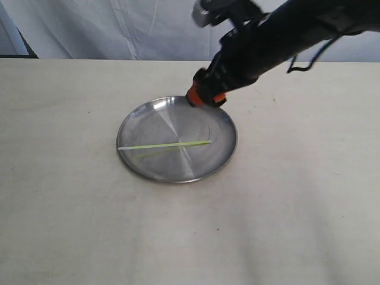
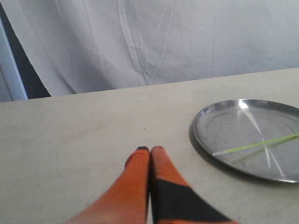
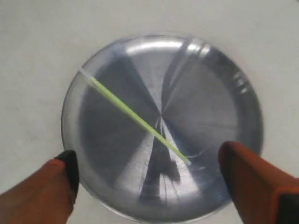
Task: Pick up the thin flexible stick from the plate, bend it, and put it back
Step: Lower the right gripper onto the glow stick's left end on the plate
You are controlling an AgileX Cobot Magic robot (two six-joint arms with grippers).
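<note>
The thin flexible stick, yellow-green and straight, lies across the plate, one end on the left rim. My right gripper hovers over the plate's far rim. In the right wrist view it stands wide open above the plate, with the stick ending between its fingers, untouched. My left gripper is shut and empty over bare table, apart from the plate and stick. It does not show in the exterior view.
The plate sits on a pale beige table. A white curtain hangs behind the table's far edge, with a dark gap at the far left.
</note>
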